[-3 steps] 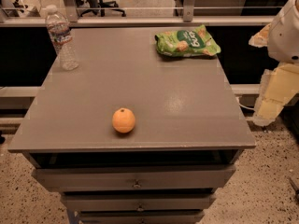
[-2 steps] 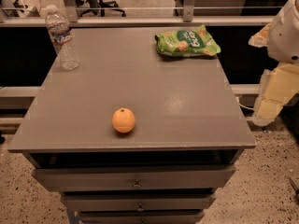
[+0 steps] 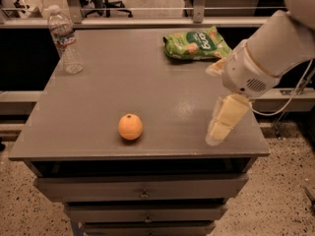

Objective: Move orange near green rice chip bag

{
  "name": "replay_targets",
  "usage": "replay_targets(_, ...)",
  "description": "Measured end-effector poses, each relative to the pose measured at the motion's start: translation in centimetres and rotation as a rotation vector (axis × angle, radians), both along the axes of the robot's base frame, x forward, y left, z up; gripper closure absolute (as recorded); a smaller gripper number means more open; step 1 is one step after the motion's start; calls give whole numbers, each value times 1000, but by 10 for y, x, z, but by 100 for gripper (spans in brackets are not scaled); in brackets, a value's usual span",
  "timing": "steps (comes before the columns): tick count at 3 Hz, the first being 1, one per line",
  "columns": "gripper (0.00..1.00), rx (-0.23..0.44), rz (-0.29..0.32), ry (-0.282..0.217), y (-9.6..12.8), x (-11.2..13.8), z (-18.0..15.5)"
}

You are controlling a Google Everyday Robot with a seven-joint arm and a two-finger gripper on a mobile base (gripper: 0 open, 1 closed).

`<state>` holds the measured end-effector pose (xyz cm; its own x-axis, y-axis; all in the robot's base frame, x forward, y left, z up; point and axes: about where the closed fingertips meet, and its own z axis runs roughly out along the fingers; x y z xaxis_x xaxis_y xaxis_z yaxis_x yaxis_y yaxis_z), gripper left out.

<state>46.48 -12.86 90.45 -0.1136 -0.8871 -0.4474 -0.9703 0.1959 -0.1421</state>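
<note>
The orange (image 3: 130, 127) sits on the grey table top (image 3: 123, 82) near the front edge, left of centre. The green rice chip bag (image 3: 196, 43) lies flat at the back right of the table. My gripper (image 3: 219, 95) hangs over the table's right side, to the right of the orange and in front of the bag. Its pale fingers (image 3: 224, 119) are spread apart and hold nothing. It touches neither the orange nor the bag.
A clear plastic water bottle (image 3: 65, 39) stands upright at the back left corner. The table is a cabinet with drawers (image 3: 142, 188) below its front edge. A rail and office chairs lie behind it.
The arm has swung in from the right edge of the view to over the table's right side. The orange, bag and bottle have not moved on the table.
</note>
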Motion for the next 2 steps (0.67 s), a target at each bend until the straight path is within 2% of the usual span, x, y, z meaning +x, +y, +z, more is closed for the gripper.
replay_targets(1,0,135,56,43,54,7,-34)
replay_targets(2,0,232,96,57,99,12,-49)
